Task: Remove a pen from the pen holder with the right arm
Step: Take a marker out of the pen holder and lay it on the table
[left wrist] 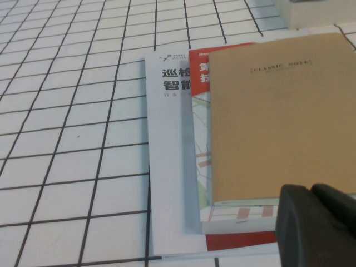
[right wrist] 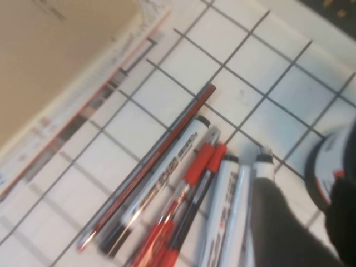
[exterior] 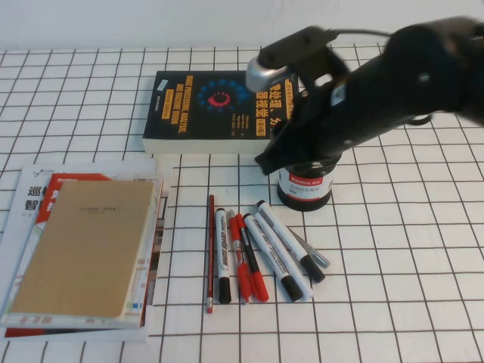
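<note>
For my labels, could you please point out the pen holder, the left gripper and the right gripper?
pen holder [exterior: 305, 189]: high view, on its label.
left gripper [left wrist: 312, 222]: left wrist view, seam of shut fingers, over the notebook [left wrist: 272, 122].
right gripper [right wrist: 305, 189]: right wrist view, gap between open fingers, beside the pens [right wrist: 167, 172].

Your table [exterior: 393, 287] is white, gridded black. Beside the black right pincer [exterior: 295, 155] lie red, white and black pens [exterior: 271, 246]; farther off, a tan notebook [exterior: 83, 246].

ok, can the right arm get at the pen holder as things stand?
Probably yes. The right gripper hangs directly over the pen holder, with nothing seen between them. The loose pens lie nearer the robot, out of the way. The left gripper sits by the tan notebook, far off.
</note>
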### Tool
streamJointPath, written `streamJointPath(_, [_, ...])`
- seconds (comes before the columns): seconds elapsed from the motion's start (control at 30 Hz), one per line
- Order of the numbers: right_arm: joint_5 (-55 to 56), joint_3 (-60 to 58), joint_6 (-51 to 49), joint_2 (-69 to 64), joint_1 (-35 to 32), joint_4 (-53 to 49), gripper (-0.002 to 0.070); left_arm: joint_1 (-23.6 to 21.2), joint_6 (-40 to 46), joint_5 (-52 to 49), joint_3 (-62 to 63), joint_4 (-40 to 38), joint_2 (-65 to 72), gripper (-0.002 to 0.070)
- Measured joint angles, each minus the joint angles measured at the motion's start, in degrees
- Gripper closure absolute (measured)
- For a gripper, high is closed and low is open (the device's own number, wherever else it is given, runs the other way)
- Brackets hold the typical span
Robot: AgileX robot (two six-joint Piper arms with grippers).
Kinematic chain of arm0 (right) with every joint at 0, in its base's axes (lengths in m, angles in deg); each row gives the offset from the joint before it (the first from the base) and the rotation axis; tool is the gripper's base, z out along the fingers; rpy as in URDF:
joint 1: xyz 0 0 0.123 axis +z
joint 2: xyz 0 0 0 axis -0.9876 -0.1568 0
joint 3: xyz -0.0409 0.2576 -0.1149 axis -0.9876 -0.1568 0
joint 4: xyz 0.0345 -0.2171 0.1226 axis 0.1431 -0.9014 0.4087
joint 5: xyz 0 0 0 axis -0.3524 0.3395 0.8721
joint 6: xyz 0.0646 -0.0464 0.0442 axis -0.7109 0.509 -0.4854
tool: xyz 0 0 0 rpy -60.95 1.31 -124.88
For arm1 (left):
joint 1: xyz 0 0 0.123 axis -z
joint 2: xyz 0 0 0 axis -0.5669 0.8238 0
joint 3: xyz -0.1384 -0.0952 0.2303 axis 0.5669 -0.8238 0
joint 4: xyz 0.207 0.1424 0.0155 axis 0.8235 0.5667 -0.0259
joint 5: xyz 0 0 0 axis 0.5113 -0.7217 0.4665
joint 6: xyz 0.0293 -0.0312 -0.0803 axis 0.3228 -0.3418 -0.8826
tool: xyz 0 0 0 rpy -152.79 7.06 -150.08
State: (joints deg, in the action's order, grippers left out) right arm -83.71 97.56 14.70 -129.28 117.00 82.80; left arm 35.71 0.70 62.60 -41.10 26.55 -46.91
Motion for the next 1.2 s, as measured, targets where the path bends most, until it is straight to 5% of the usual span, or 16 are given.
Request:
streamJointPath(0.13, [-4.8,-2.8,0.0,8.3,0.0,0.0,0.0625,0.0,0.0,0.0,0.0,0.0,0.0,0.0679])
streamJointPath(0.23, [-8.2,-5.2,-0.1,14.2,0.0,-0.2,0.0673,0.0,0.0,0.0,0.0,0.0,0.0,0.0679])
streamJointPath(0.83, [-17.1,-32.3,-7.2,49.4,0.0,-4.2,0.0692,0.0,0.0,0.0,0.0,0.0,0.0,0.0679])
streamJointPath(1.2, [3.4,-52.5,-7.2,59.5,-0.9,-8.4,0.0692,0.0,0.0,0.0,0.0,0.0,0.0,0.0679])
